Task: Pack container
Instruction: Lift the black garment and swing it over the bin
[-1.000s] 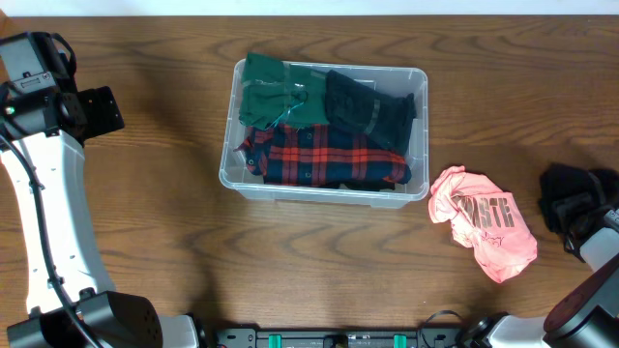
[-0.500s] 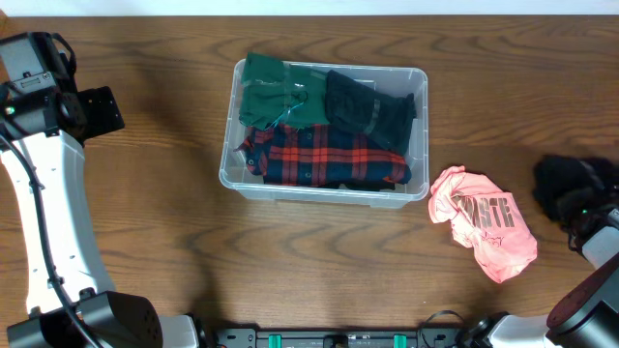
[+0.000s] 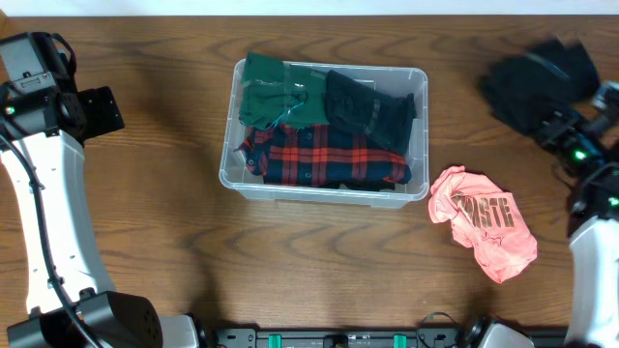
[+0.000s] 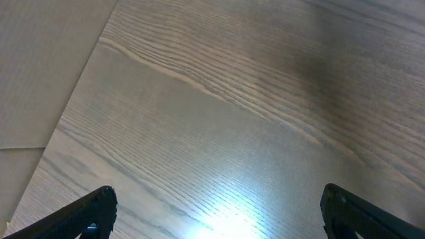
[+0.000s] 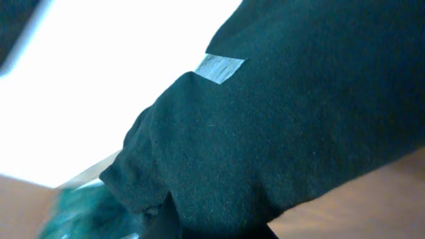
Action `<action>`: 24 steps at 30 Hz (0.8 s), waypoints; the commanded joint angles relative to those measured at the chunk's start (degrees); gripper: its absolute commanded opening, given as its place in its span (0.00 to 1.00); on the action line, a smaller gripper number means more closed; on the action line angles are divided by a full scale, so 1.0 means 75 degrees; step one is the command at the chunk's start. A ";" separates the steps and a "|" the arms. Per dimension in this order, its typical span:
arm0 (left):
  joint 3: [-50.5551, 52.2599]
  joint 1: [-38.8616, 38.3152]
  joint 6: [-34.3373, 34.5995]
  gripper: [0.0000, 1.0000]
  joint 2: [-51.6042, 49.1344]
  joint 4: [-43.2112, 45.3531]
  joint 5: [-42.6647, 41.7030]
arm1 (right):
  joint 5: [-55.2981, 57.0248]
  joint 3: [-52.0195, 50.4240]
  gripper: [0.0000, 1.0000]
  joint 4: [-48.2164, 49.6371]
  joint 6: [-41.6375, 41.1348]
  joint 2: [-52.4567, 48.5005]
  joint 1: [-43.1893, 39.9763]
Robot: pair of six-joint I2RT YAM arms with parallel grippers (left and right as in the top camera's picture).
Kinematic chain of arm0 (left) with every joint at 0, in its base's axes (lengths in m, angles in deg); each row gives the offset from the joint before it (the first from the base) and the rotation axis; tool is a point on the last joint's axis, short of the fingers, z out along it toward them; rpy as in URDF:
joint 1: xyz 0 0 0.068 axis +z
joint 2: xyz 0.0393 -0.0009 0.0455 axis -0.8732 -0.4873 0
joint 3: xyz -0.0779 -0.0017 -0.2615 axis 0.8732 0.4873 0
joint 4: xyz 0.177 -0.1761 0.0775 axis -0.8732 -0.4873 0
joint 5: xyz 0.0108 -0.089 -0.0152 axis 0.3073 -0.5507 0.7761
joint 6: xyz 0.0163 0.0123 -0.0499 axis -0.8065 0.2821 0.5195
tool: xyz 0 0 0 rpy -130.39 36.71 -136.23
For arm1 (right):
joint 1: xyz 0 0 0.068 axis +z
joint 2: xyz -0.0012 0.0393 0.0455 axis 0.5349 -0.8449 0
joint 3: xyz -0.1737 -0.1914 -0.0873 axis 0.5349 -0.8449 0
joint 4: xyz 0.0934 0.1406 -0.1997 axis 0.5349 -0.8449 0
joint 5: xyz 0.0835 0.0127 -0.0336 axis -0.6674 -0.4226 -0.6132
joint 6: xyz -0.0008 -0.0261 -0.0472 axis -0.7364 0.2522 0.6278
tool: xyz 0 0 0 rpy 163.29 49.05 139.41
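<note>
My right gripper [image 3: 559,128] is up near the far right corner of the counter, and a dark garment [image 3: 535,82] bunches from it, clear of the wood. In my wrist view that cloth fills a little over half the picture and hides my fingers. I cannot see the jaws themselves, but since the cloth hangs from them I judge them clamped on it. Just toward the near edge from there, a pink shirt [image 3: 484,220] with dark lettering lies crumpled on the table, right beside the near right corner of the container [image 3: 232,145]. The container sits mid-counter, closer to the far edge than the near one. It already holds a green piece [image 3: 274,92] at its far left, a black piece [image 3: 372,108] at its far right, and a red-and-navy plaid shirt [image 3: 324,155] spread along its near side. My left gripper [image 4: 216,211] waits by the left edge with its fingers wide apart over bare wood, holding nothing. By my reckoning the packing is well along: three items are in, one is in my grasp and not yet over the bin, and the pink shirt is untouched. What remains is to carry the dark garment over the rim and let it go, then collect the pink shirt and pack it too.
</note>
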 commanded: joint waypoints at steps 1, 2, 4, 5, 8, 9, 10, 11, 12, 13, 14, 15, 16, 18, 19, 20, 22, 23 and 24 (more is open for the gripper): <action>0.0035 0.0012 -0.0076 0.98 -0.0023 -0.0017 0.0061 | -0.0338 0.0111 0.01 0.0023 -0.0140 0.0545 0.1145; 0.0035 0.0012 -0.0076 0.98 -0.0023 -0.0020 0.0061 | -0.0242 0.0111 0.01 0.0020 -0.0134 0.0600 0.1463; 0.0035 0.0012 -0.0076 0.98 -0.0023 -0.0020 0.0061 | -0.0108 0.0111 0.02 0.0050 0.0038 0.0612 0.2264; 0.0035 0.0012 -0.0076 0.98 -0.0023 -0.0020 0.0061 | -0.0032 0.0111 0.01 0.0052 0.0172 0.0580 0.2640; 0.0035 0.0012 -0.0076 0.98 -0.0023 -0.0020 0.0061 | 0.0408 0.0111 0.01 0.0201 0.0466 0.0370 0.3902; 0.0035 0.0012 -0.0076 0.98 -0.0023 -0.0020 0.0061 | 0.0568 0.0111 0.01 0.0321 0.0466 0.0268 0.4272; 0.0035 0.0012 -0.0076 0.98 -0.0023 -0.0020 0.0061 | 0.0734 0.0111 0.01 0.0498 0.0463 0.0134 0.4680; 0.0035 0.0012 -0.0076 0.98 -0.0023 -0.0020 0.0061 | 0.0877 0.0111 0.01 0.0670 0.0460 0.0006 0.5024; 0.0035 0.0012 -0.0076 0.98 -0.0023 -0.0020 0.0061 | 0.1023 0.0117 0.01 0.0842 0.0455 -0.0131 0.5353; 0.0035 0.0012 -0.0076 0.98 -0.0023 -0.0020 0.0061 | 0.1244 0.0149 0.01 0.1000 0.0396 -0.0306 0.5727; 0.0035 0.0012 -0.0076 0.98 -0.0023 -0.0020 0.0061 | 0.1440 0.0216 0.01 0.1058 0.0373 -0.0475 0.6027; 0.0035 0.0012 -0.0076 0.98 -0.0023 -0.0020 0.0061 | 0.1571 0.0318 0.01 0.1078 0.0379 -0.0653 0.6289; 0.0035 0.0012 -0.0076 0.98 -0.0023 -0.0020 0.0061 | 0.1661 0.0478 0.01 0.1072 0.0414 -0.0886 0.6557; 0.0035 0.0012 -0.0076 0.98 -0.0023 -0.0020 0.0061 | 0.1661 0.0842 0.01 0.1061 0.0507 -0.1361 0.6971; 0.0035 0.0012 -0.0076 0.98 -0.0023 -0.0020 0.0061 | 0.1664 0.1035 0.02 0.1040 0.0580 -0.1597 0.7137; 0.0035 0.0012 -0.0076 0.98 -0.0023 -0.0020 0.0061 | 0.1670 0.1265 0.01 0.0988 0.0653 -0.1865 0.7300; 0.0035 0.0012 -0.0076 0.98 -0.0023 -0.0020 0.0061 | 0.1664 0.1649 0.01 0.0956 0.0667 -0.2328 0.7530; 0.0035 0.0012 -0.0076 0.98 -0.0023 -0.0020 0.0061 | 0.1664 0.1813 0.01 0.0956 0.0667 -0.2535 0.7621; 0.0035 0.0012 -0.0076 0.98 -0.0023 -0.0020 0.0061 | 0.1664 0.1950 0.01 0.0956 0.0664 -0.2707 0.7697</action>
